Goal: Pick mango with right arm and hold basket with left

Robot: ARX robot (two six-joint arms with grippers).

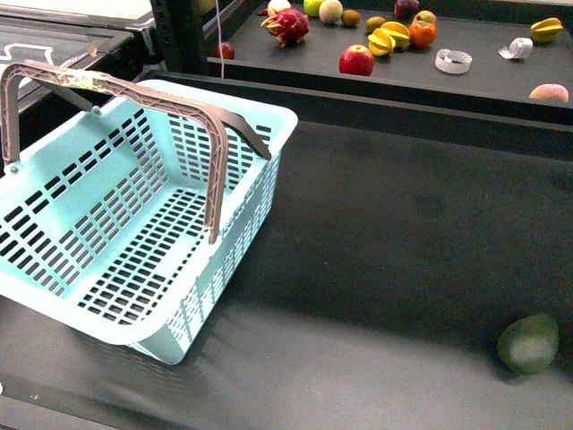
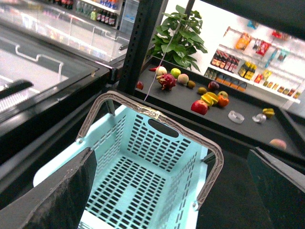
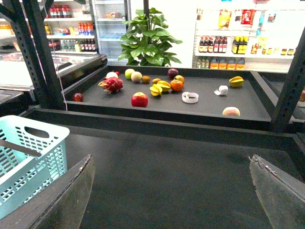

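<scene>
The turquoise basket (image 1: 235, 102) stands at the front left of the dark counter, empty, with its brown-grey handles (image 1: 134, 92) raised. My left gripper (image 2: 171, 200) hovers open above it, the basket (image 2: 157, 143) showing between its dark fingers (image 2: 62, 191). The mango (image 1: 549, 92), a dark green oval fruit, lies at the front right of the counter. My right gripper (image 3: 171, 200) is open over bare counter, with the mango (image 3: 231, 111) out of its view and the basket's corner (image 3: 33, 143) off to one side. Neither arm appears in the front view.
A yellow-orange fruit with a pink blush lies at the back shelf's far right. The back shelf (image 1: 474, 85) holds a red apple (image 1: 356, 60), a dragon fruit (image 1: 288, 25), cut yellow pieces (image 1: 390, 38), an orange fruit (image 1: 422, 33) and tape rolls (image 1: 453, 61). A raised lip separates shelf and counter.
</scene>
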